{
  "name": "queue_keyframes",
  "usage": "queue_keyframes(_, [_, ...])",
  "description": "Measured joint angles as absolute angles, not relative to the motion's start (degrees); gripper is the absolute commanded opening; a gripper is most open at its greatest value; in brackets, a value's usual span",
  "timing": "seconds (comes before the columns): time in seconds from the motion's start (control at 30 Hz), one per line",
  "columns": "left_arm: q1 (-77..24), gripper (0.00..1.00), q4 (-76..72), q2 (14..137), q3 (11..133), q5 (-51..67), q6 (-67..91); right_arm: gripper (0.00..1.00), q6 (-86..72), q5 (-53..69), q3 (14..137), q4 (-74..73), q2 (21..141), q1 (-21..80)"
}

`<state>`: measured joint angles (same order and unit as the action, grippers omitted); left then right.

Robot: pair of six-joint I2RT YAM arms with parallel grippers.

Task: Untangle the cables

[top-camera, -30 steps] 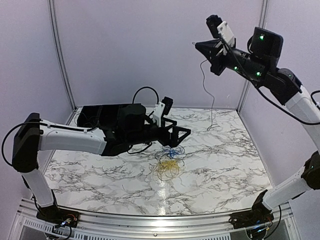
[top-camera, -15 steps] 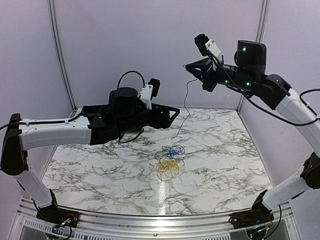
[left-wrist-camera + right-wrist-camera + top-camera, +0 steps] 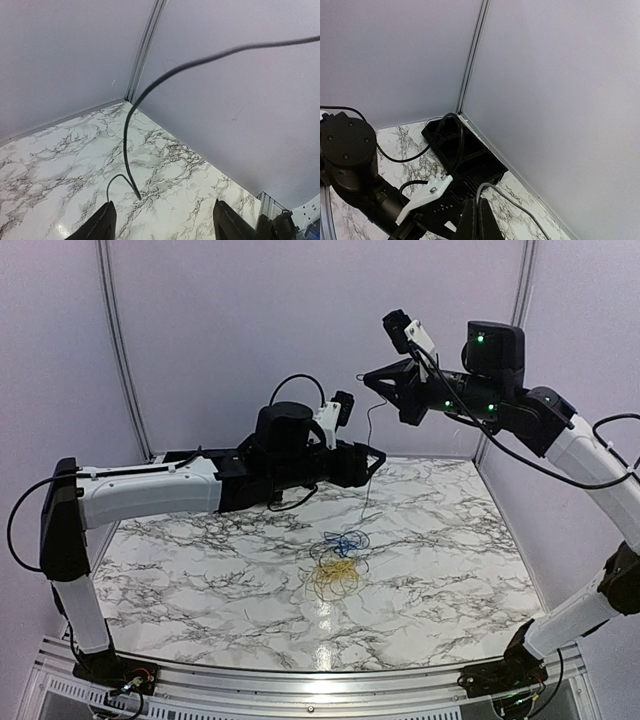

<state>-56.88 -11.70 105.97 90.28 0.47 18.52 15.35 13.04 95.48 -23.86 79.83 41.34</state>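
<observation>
**Desk:** What are the right jaws doing?

**Me:** I'm seeing the right jaws clenched on a thin black cable (image 3: 369,430), high above the marble surface (image 3: 470,570). On the right wrist camera the cable is coming out beside the pinched fingertips (image 3: 476,212) and arcing off to the lower right.

**Desk:** And the left?

**Me:** The left jaws are standing apart, grasping nothing. On the left wrist camera the black cable is hanging in front of the gap, touching neither finger (image 3: 102,222). From the top camera the left jaws are sitting below the right ones, with the cable dropping past their tips.

**Desk:** Is its loose end reaching the surface?

**Me:** I can't tell. It's curling back on itself low down, close to the marble.

**Desk:** Where are the others lying?

**Me:** A blue cable (image 3: 345,543) and a yellow cable (image 3: 335,578) are lying in a small heap near the middle of the surface. The blue one is on the far side and they're overlapping where they meet. A black tray (image 3: 465,150) is sitting in the far left corner, behind the left arm (image 3: 150,495).
</observation>
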Motion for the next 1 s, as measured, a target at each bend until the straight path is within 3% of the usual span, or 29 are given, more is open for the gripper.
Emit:
queue_keyframes(0.13, [-56.1,0.48,-11.0,107.7,90.6,-1.6,20.8,0.0,15.2,13.4,96.3,-24.0,79.8,41.3])
queue_keyframes(0.33, [-52.9,0.13,-11.3,108.4,91.2,-1.4,22.7,0.0,14.9,13.7,96.4,-24.1,79.8,41.3])
queue_keyframes(0.43, [-51.4,0.01,-12.3,109.6,92.7,0.1,23.2,0.0,14.7,13.7,96.4,-24.1,79.8,41.3])
queue_keyframes(0.7, [-50.3,0.0,-15.3,109.3,91.3,4.5,23.1,0.0,13.4,9.9,96.1,-23.6,79.8,41.1])
queue_keyframes(0.9, [-49.7,0.0,-15.6,104.0,85.7,6.6,24.1,0.0,11.0,4.6,89.1,-20.4,79.8,36.7])
queue_keyframes(1.0, [-47.7,0.0,-15.8,100.5,84.4,7.4,26.2,0.13,9.1,4.7,84.4,-20.2,80.4,35.0])
